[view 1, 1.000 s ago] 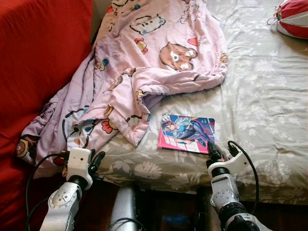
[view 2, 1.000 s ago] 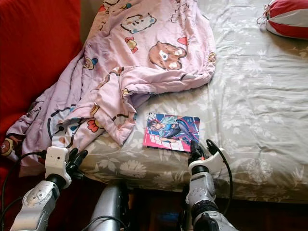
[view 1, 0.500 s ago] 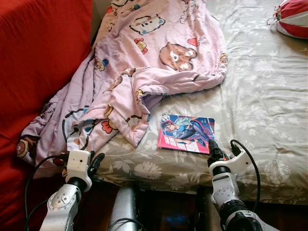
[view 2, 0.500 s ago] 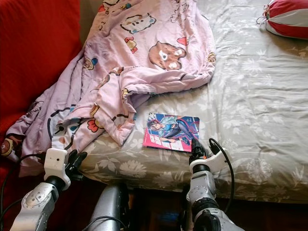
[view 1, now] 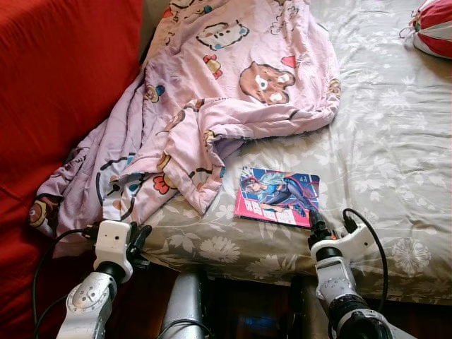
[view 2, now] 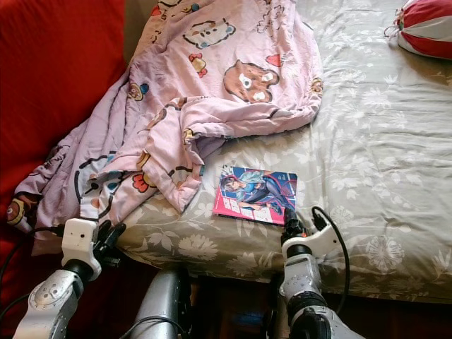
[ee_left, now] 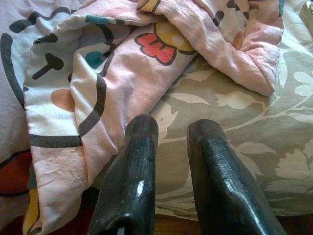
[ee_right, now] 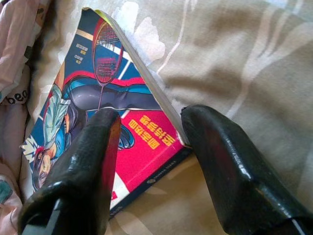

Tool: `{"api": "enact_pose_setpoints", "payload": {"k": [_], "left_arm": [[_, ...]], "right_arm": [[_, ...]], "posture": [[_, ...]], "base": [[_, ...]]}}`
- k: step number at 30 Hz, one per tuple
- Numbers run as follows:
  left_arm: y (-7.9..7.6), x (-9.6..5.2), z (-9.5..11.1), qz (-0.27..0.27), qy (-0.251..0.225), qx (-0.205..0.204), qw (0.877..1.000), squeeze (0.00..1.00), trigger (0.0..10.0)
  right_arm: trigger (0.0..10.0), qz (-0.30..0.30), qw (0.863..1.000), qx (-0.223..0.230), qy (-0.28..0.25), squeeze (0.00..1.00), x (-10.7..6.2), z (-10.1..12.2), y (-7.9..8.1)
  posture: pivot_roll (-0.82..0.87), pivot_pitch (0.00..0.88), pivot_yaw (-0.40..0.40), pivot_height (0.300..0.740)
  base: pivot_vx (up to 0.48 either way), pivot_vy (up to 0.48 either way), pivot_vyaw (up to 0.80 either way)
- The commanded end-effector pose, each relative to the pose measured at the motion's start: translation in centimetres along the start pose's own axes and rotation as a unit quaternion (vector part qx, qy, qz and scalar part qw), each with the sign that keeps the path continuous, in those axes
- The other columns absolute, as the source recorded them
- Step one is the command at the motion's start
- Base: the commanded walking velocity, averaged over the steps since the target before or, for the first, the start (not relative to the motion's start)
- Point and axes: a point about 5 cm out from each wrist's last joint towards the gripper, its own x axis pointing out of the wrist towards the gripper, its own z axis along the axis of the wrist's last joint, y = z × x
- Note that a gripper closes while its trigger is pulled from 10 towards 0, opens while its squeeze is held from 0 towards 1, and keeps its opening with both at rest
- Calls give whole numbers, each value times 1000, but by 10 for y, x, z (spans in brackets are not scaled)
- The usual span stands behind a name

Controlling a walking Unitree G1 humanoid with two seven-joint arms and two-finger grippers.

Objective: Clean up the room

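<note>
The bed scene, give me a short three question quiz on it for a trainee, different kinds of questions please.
1. True or false: the colourful illustrated book lies flat on the grey floral bedsheet.
2. The right gripper is: A) shut on the pink cartoon-print blanket; B) open, its fingers either side of the book's corner; C) resting on the red and white striped cushion.
3. Fill in: the left gripper points at the edge of the ____.

Key: 1 true; 2 B; 3 blanket.
</note>
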Motion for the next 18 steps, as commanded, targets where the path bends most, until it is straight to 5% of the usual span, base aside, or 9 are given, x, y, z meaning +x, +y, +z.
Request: {"api": "enact_pose_setpoints", "payload": {"k": [1,18], "left_arm": [[8,-8,-4,7,15,10,1000,0,10000],[10,-12,-2,6,21,18,1000,0,10000]], "right_arm": [[10000,-30,999,21,22,0,-10,-12,-17],[10000,-29,996,68,54,0,-19,-28,-24]], "posture": [[242,248,95,601],[260,266,108,601]], "base": [[0,0,0],[0,0,0]]}}
